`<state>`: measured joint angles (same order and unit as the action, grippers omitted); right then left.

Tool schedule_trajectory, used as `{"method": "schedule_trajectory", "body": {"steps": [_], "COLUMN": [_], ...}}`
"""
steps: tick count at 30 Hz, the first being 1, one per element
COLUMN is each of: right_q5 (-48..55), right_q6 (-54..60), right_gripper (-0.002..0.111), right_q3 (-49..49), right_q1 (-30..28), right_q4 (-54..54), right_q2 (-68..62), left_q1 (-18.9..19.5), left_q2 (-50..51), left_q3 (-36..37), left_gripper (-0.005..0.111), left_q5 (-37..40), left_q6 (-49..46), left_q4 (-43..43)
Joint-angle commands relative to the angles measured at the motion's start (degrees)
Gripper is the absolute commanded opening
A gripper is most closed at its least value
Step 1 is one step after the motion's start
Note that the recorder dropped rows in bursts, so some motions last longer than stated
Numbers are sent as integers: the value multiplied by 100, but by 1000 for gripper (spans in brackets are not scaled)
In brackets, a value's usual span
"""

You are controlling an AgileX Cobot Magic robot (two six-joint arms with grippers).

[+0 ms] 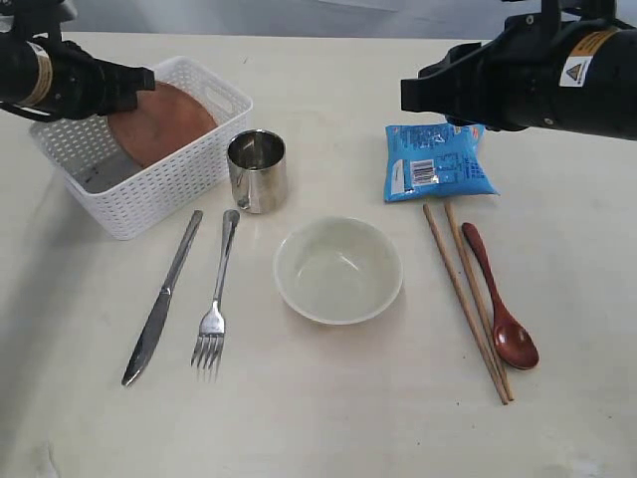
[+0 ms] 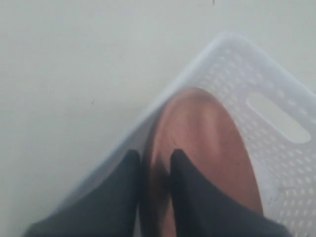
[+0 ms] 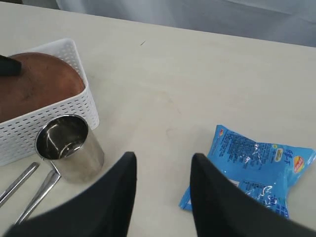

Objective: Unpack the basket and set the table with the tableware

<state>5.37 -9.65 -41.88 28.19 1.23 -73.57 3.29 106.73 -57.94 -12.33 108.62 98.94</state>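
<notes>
Left wrist view: left hand (image 2: pixel 155 154) pinches the reddish-brown saucer (image 2: pixel 207 143), tilted in the white lattice basket (image 2: pixel 237 64); right hand (image 3: pixel 163 163) spread.

steel cup (image 3: pixel 69 148) upright on the table (image 3: pixel 197 74), mouth open, inside shiny. white lattice basket (image 3: pixel 49 118) just beside the cup, its wall close to the cup's rim. brown saucer (image 3: pixel 39 81) tilted inside the basket. two steel handles (image 3: pixel 42 192) end at the cup's base. blue snack packet (image 3: pixel 252 168) well apart from the cup. right gripper (image 3: pixel 164 158) between cup and packet, jaws apart, bare table between them.
</notes>
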Motion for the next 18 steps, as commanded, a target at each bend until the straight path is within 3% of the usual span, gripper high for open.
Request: {"method": "schedule_trajectory", "body": {"steps": [1,13,18], "right_q5": [-74,-45,-45], "right_q6": [-2,-2,-2], "right_gripper": [36,36,36], "right_q3": [0,0,0], "right_q1": [9,9,9], "right_q4": [6,6,6], "right_q2": [21,21,21], "left_q1": [15,15,15], "left_q2": [-110,-1286,-1587], "left_q3": [-196,-546,-546], "left_gripper": [0,0,0], "left_q5": [26,-281,-1058], "left_q6": [-30,140,191], "left_q4": [100,61,-371]}}
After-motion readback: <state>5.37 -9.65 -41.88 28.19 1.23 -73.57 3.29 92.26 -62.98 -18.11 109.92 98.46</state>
